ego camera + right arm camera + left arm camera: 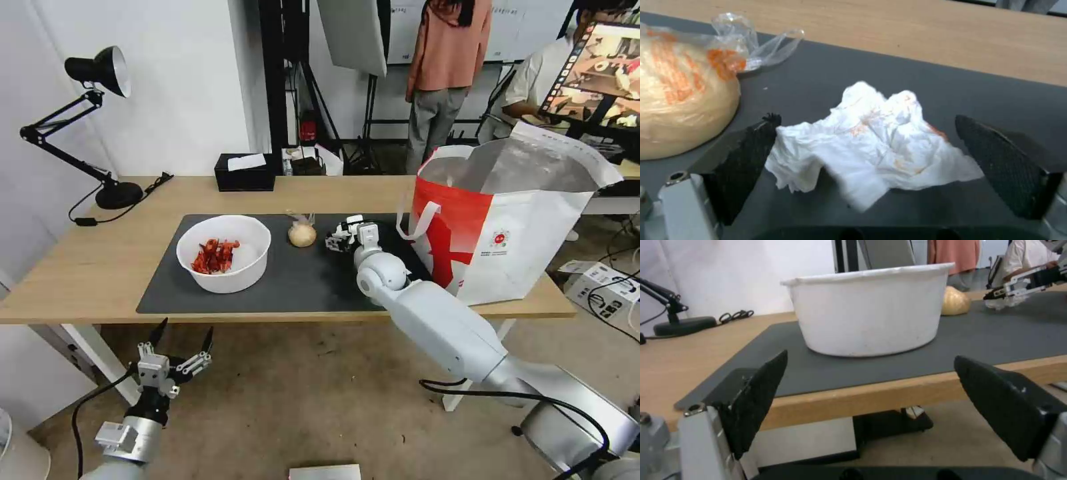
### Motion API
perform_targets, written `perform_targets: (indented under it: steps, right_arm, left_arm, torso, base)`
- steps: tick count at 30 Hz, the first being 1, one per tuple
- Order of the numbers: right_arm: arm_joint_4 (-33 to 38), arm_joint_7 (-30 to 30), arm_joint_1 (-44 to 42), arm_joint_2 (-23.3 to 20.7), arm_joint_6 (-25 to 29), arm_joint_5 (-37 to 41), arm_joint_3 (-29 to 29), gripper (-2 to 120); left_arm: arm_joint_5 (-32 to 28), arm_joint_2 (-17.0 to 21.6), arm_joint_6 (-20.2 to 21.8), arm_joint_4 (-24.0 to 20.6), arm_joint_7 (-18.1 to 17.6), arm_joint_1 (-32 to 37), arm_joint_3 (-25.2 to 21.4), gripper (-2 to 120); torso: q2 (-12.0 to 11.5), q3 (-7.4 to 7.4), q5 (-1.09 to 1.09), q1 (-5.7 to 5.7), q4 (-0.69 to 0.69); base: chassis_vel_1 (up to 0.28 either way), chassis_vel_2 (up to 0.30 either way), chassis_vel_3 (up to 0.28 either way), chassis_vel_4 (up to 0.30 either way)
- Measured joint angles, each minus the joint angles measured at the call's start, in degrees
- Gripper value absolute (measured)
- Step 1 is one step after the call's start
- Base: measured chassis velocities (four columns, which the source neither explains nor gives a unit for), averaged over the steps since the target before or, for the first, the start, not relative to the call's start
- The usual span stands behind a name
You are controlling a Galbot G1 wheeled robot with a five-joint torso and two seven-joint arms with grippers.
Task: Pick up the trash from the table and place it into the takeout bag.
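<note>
Trash on the table (100, 267) is what matters now: the crumpled white tissue (876, 140) lies on the dark grey mat (300, 280), just beside the knotted clear bag around a tan ball (302, 234). The right gripper (867, 166) is low over the mat with its jaws wide apart, one finger on each side of the tissue. One finger seems to touch the edge of the paper and the other is apart from it, so I judge that nothing is held yet. This low, open pose probably serves to close around the tissue from both sides.

The white round bowl of red scraps (223, 253) stands on the mat nearer the robot's left side. The left gripper (175, 360) is just in front of the table edge, jaws also wide open and empty, facing the bowl. The takeout bag (513, 233) stands open on the table at the robot's right, near the right arm, so the way to it is short.

In the head view the right arm hides the tissue almost fully, and the bottom of the bag cannot be seen.
</note>
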Motion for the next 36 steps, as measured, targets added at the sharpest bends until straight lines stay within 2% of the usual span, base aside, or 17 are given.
perform_targets:
  steps: [5, 9, 17, 18, 20, 22, 25, 28, 29, 31, 33, 36]
  right_arm:
    - [-0.8, -0.27, 0.01, 0.47, -0.07, 0.13, 0.01, 99]
    - [-1.18, -0.34, -0.24, 0.84, -0.06, 0.24, 0.16, 93]
    - [-0.72, -0.26, -1.0, 0.85, 0.05, 1.1, 0.26, 60]
    - [-0.72, -0.26, -1.0, 0.85, 0.05, 1.1, 0.26, 60]
    - [-0.7, -0.28, -0.82, 0.56, 0.05, 1.31, 0.19, 49]
    - [-0.7, -0.3, -0.73, 0.45, 0.05, 1.38, 0.18, 46]
    - [-0.68, -0.42, -0.61, 0.14, 0.14, 1.5, 0.16, 29]
    - [-0.5, -0.43, -0.72, -0.02, 0.23, 1.5, 0.16, 23]
    - [-0.42, -0.44, -0.84, -0.06, 0.28, 1.5, 0.16, 15]
    - [-0.37, -0.44, -0.97, -0.14, 0.33, 1.5, 0.16, 13]
    - [-0.19, -0.43, -1.08, -0.21, 0.42, 1.5, 0.18, 2]
    - [-0.11, -0.41, -1.11, -0.28, 0.51, 1.5, 0.24, 0]
  left_arm:
    - [-0.01, 0.0, -0.05, 0.27, 0.02, -0.05, 0.15, 100]
    - [-0.31, 0.37, -0.1, 0.36, 0.03, -0.15, 0.14, 100]
    - [-0.76, 0.66, -0.16, 0.57, 0.03, -0.37, 0.15, 100]
    - [-0.76, 0.66, -0.16, 0.57, 0.03, -0.37, 0.15, 100]
    - [-0.76, 0.46, -0.16, 0.56, 0.04, -0.28, 0.2, 100]
    - [-0.76, 0.37, -0.17, 0.57, 0.04, -0.2, 0.23, 100]
    - [-0.76, 0.26, -0.24, 0.8, 0.05, -0.11, 0.3, 100]
    - [-0.76, 0.2, -0.28, 0.9, 0.05, -0.11, 0.32, 100]
    - [-0.77, 0.16, -0.3, 0.94, 0.05, -0.11, 0.34, 100]
    - [-0.79, 0.1, -0.34, 1.01, 0.05, -0.11, 0.36, 100]
    - [-0.81, -0.02, -0.39, 1.07, 0.05, -0.1, 0.39, 100]
    - [-0.83, -0.1, -0.43, 1.1, 0.05, -0.03, 0.4, 100]
  torso:
    - [0.0, 0.0, 0.0, 0.0, 0.0]
    - [0.01, 0.0, 0.0, 0.0, 0.0]
    - [0.01, -0.01, 0.0, -0.01, 0.0]
    - [0.01, -0.01, 0.0, -0.01, 0.0]
    - [0.01, 0.0, 0.0, -0.01, -0.01]
    - [0.01, 0.0, 0.0, -0.01, 0.0]
    - [0.01, 0.0, 0.0, -0.01, 0.0]
    - [0.01, -0.01, 0.0, -0.01, 0.0]
    - [0.01, 0.0, 0.0, -0.01, 0.0]
    - [0.01, 0.0, 0.01, -0.01, 0.0]
    - [0.01, 0.0, 0.0, -0.01, 0.0]
    - [0.01, 0.0, 0.0, -0.01, 0.0]
  base:
    - [0.0, 0.0, 0.0, 0.0]
    - [0.0, 0.0, 0.0, 0.0]
    - [0.0, 0.0, 0.0, 0.0]
    - [0.0, 0.0, 0.0, 0.0]
    - [0.0, 0.0, 0.0, 0.0]
    - [0.0, 0.0, 0.0, 0.0]
    - [0.0, 0.0, 0.0, 0.0]
    - [0.0, 0.0, 0.0, 0.0]
    - [0.0, 0.0, 0.0, 0.0]
    - [0.0, 0.0, 0.0, 0.0]
    - [0.0, 0.0, 0.0, 0.0]
    - [0.0, 0.0, 0.0, 0.0]
